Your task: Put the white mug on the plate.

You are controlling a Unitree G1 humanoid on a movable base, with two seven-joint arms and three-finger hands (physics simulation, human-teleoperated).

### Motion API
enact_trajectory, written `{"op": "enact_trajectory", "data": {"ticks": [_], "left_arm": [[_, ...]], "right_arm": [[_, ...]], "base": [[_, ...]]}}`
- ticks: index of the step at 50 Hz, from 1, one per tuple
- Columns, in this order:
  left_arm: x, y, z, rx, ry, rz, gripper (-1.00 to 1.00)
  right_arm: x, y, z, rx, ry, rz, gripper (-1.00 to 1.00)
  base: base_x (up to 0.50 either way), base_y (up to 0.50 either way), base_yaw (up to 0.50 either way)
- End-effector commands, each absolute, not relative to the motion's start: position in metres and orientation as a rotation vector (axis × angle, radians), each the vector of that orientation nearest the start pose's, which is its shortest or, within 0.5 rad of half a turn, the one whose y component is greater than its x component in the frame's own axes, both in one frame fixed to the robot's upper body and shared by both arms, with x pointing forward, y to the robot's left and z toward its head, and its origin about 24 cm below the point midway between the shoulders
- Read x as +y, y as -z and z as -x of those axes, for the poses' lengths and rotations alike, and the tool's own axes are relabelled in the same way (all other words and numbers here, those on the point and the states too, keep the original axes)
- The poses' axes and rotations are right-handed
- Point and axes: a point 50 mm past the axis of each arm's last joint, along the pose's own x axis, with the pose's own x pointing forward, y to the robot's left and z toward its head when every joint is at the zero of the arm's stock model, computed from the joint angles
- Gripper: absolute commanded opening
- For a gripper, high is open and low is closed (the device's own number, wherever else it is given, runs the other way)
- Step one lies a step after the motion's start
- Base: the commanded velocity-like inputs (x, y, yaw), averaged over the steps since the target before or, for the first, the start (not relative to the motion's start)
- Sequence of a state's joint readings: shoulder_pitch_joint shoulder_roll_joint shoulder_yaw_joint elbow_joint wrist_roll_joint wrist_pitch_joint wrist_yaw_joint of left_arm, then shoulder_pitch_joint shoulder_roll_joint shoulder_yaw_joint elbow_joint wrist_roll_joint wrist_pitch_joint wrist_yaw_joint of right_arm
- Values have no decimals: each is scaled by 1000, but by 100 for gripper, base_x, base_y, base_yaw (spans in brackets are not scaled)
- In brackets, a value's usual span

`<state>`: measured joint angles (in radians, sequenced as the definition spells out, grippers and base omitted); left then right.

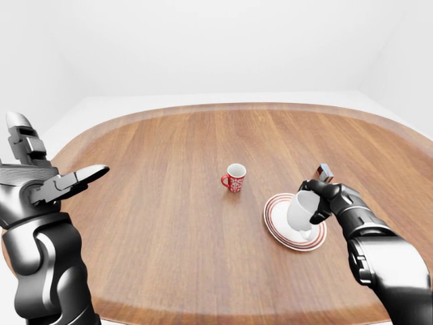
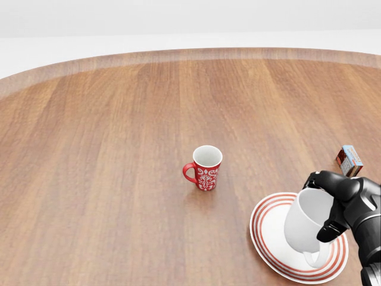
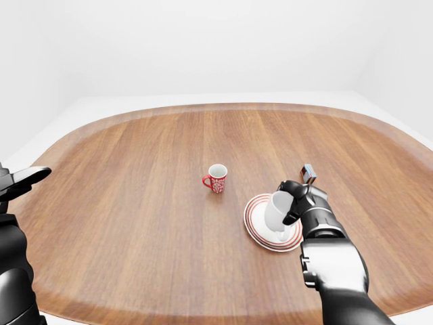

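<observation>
While closed around the white mug (image 2: 309, 223), with the black fingers (image 2: 331, 228) wrapped over the rim and the side, holds it tilted above the plate (image 2: 269, 245), mouth turned up and to the right of the head view, handle pointing down: right hand (image 2: 338, 199), at the bottom right of that view. Cannot tell whether the mug base touches the plate. White with red rings, lying on the wooden table (image 2: 107, 149) under the mug. At the left of the left-eye view, raised above the table edge with fingers spread apart and holding nothing: left hand (image 1: 47, 183). Farther up, left of the plate, upright and apart from it: a red patterned mug (image 2: 204, 168). Just beyond the right hand, a small box (image 2: 349, 159).
</observation>
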<state>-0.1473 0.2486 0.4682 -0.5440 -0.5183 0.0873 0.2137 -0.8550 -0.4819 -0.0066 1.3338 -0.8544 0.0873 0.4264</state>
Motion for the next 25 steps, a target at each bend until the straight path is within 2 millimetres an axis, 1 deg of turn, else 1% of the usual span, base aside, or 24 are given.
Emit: {"op": "enact_trajectory", "data": {"ticks": [1,2,4,5,7,8,10,13,14,15,18,25], "left_arm": [[264,-214,-214,-705,-372,246,100],[264,-214,-214,-705,-372,246,100],[264,-214,-214,-705,-372,246,100],[264,-214,-214,-705,-372,246,100],[264,-214,-214,-706,-372,246,100],[264,-214,-214,-705,-372,246,100],[264,-214,-214,-706,-373,247,100],[264,-214,-214,-705,-373,246,100],[264,-214,-214,-705,-372,246,100],[264,-214,-214,-705,-372,246,100],[263,-213,-214,-703,-371,245,100],[263,-212,-215,-698,-372,244,100]], "right_arm": [[-286,-35,-345,865,-259,1068,-100],[-286,-35,-345,867,-263,1067,-75],[-286,-36,-346,865,-262,1065,-44],[-286,-36,-346,864,-261,1066,-45],[-286,-36,-346,865,-262,1068,-25],[-286,-36,-346,866,-262,1069,6],[-286,-35,-345,866,-261,1069,27],[-286,-35,-346,867,-262,1072,43],[-286,-35,-345,868,-263,1074,61],[-286,-35,-345,868,-263,1073,74],[-287,-35,-345,870,-262,1073,98],[-286,-33,-344,874,-265,1072,100]], "base": [[0,0,0],[0,0,0],[0,0,0],[0,0,0],[0,0,0],[0,0,0],[0,0,0],[0,0,0],[0,0,0],[0,0,0],[0,0,0],[0,0,0]]}}
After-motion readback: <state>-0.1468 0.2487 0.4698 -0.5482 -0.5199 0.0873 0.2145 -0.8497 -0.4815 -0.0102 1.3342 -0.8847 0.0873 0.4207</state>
